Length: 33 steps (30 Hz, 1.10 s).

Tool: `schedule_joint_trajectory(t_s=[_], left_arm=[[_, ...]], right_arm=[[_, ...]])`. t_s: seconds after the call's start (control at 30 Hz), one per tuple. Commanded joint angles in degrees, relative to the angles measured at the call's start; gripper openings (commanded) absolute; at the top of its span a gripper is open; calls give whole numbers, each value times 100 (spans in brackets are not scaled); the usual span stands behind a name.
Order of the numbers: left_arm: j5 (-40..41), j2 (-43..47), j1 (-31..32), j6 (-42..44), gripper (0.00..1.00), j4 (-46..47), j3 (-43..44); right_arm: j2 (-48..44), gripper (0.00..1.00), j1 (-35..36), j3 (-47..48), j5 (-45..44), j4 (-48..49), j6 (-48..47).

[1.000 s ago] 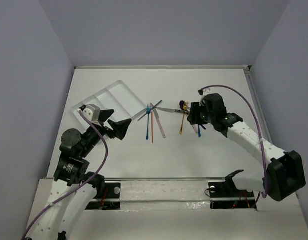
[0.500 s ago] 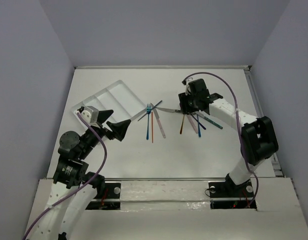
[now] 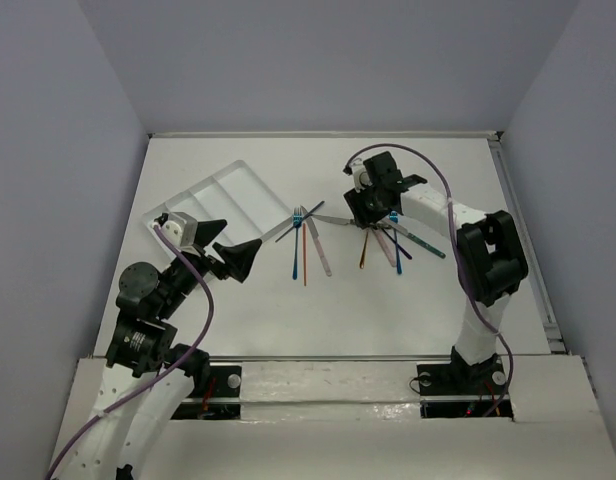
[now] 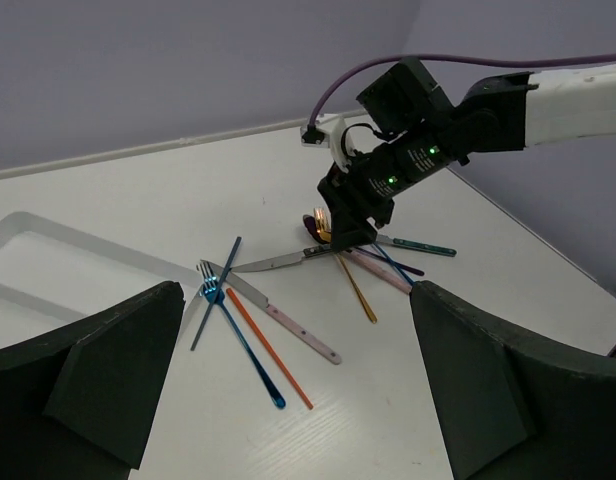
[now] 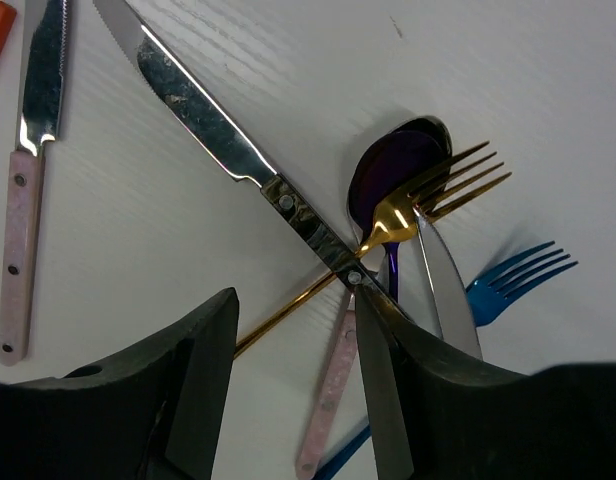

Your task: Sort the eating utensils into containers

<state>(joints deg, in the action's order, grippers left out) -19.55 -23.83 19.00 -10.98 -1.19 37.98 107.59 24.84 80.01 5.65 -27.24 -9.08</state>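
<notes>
Top external view: a white tray [image 3: 210,196] sits at the far left of the counter [image 3: 428,300], its long compartments bare of utensils as far as this view shows. All the cutlery lies loose on the counter in two crossed heaps. The right arm folds back on itself and reaches leftward, its hand [image 3: 372,208] pointing down onto the right heap. From the wrist, that hand's jaws stand partly apart and grip nothing; they straddle the gold fork [image 5: 398,215] at its handle, just beside a steel knife [image 5: 203,115]. The fork's tines rest on a purple spoon [image 5: 388,175], with a blue fork [image 5: 513,275] near.

Best, I judge, to close on the gold handle alone and lift straight up — dragging would scatter the heap.

The left hand [image 3: 240,258] hovers near the tray, jaws wide and empty.
</notes>
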Motion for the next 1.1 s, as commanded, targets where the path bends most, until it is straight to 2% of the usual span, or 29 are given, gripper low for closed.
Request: schedule_joint_trajectory(t_s=[0.0, 0.53, 0.67, 0.77, 0.9, 1.0, 1.07], left_arm=[[-49, -7, 7, 44, 99, 181, 184], [-75, -42, 7, 44, 99, 189, 193], [-93, -34, 7, 44, 99, 198, 193], [-93, -16, 7, 44, 99, 198, 184], [-101, -7, 7, 44, 99, 198, 184], [-101, 2, 7, 35, 99, 198, 184], [-102, 2, 7, 35, 99, 207, 184]], right_arm=[[393, 56, 38, 611, -2, -201, -462], [1202, 52, 346, 1201, -222, -396, -621], [1326, 44, 478, 1280, -249, -413, -639], [1440, 33, 531, 1394, -275, -448, -656], [1423, 32, 531, 1421, -380, -484, -656], [1195, 17, 531, 1281, -451, -457, -639], [941, 14, 531, 1141, -451, -440, -630]])
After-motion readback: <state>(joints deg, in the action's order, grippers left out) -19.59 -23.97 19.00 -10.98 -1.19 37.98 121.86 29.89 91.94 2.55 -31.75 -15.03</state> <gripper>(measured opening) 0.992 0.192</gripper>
